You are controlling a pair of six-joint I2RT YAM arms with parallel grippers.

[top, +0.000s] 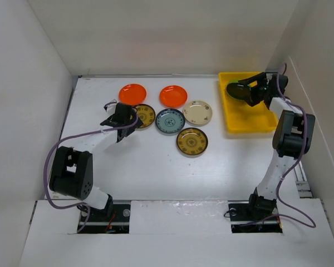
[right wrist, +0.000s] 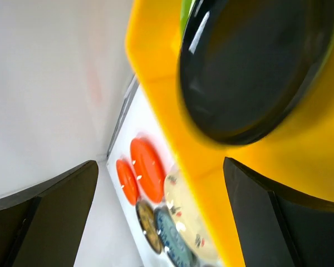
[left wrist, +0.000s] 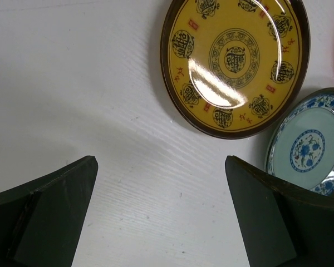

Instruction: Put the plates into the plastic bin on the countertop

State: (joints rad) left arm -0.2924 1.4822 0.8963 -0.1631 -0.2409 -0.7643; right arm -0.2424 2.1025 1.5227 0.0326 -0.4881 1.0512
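Countertop (top: pixel 156 172) shows open white surface near the arms. Yellow bin (top: pixel 250 125) sits in the far right corner, with a black plate (top: pixel 237 90) tilted at its far-left rim. The right gripper (right wrist: pixel 160 162) is spread wide and holds nothing. Six plates (top: pixel 170 120) cluster mid-table. The left gripper (left wrist: pixel 161 161), wide apart and empty, sits just short of a brown-gold plate (left wrist: pixel 234 61).

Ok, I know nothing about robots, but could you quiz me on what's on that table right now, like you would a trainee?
1. How many plates lie on the countertop outside the yellow bin?
2. True or false: the left tool is shut on a plate.
3. Which plate lies uppermost in the bin? A cream, B black, C teal.
Key: 1 six; 2 false, it is open over bare surface; 3 B, the black plate.
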